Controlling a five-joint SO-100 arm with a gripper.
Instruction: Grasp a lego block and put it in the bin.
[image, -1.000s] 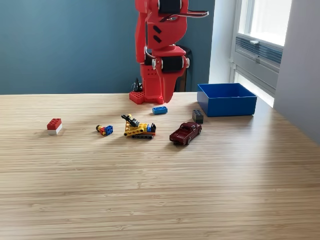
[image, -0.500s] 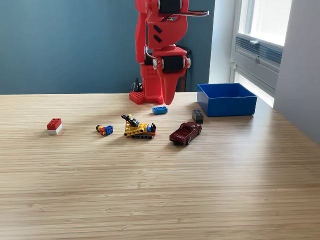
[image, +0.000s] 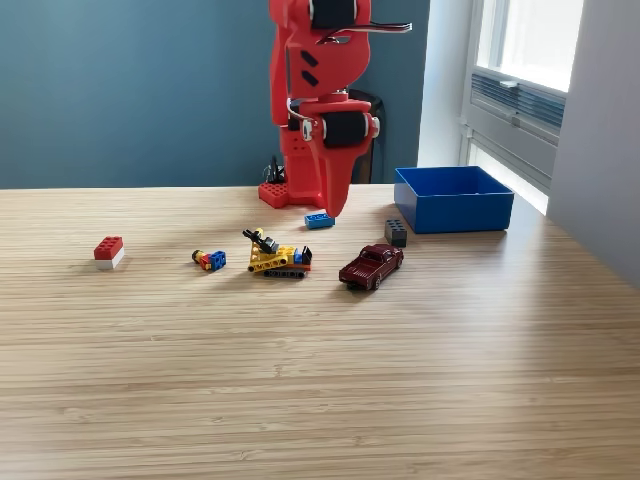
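Exterior view, left to right: red-and-white block (image: 108, 251) at table's (image: 320, 400) 9 o'clock; small multicolour piece (image: 209, 260); yellow lego vehicle (image: 276, 256) centre; blue lego block (image: 319, 220) just under gripper (image: 335, 207) tip, jaw state cannot tell; dark red toy car (image: 371, 266); dark grey block (image: 396, 232); blue bin (image: 452, 198) at 2 o'clock.

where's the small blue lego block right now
In the exterior view, the small blue lego block lies on the table just below the gripper tip, left of the dark grey block and the bin.
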